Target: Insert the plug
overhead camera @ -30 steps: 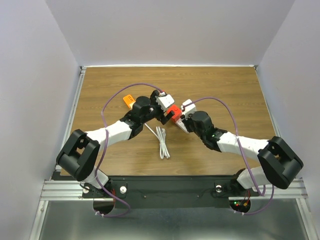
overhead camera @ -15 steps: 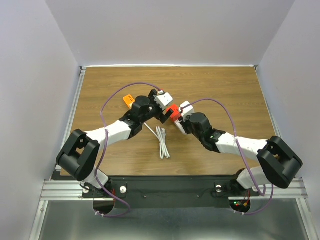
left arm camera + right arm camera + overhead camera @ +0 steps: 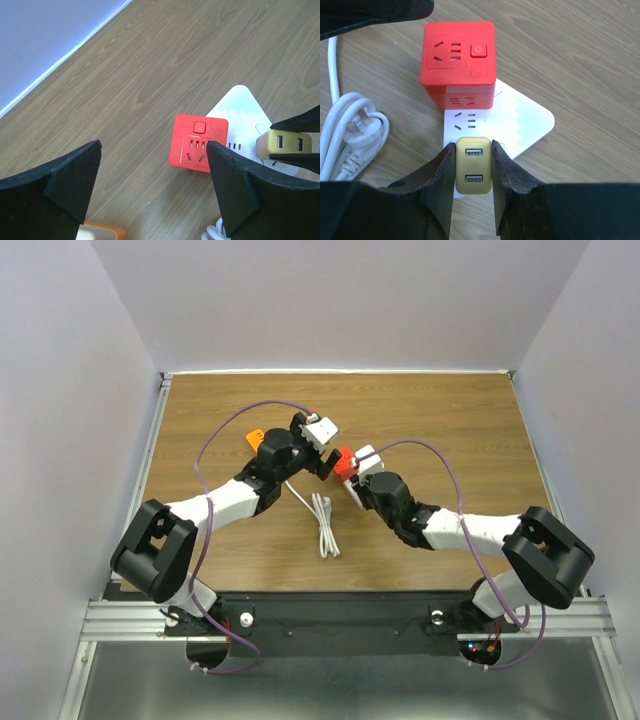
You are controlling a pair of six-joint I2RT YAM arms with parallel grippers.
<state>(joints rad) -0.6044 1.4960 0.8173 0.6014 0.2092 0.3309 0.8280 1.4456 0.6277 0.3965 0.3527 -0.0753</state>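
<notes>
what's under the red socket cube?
A white power strip meets the red cube at its near edge, slots showing there. The cube's footing: the strip.

Bright, even light; sharp frames

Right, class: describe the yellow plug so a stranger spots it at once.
On the wooden table, find the white power strip beside the red socket cube. Over it, the right arm's black jaws pinch the plug: the only mustard-yellow block, with two USB slots.

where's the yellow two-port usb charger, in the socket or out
In, apparently: the right gripper holds the yellow charger plugged into the white power strip.
</notes>
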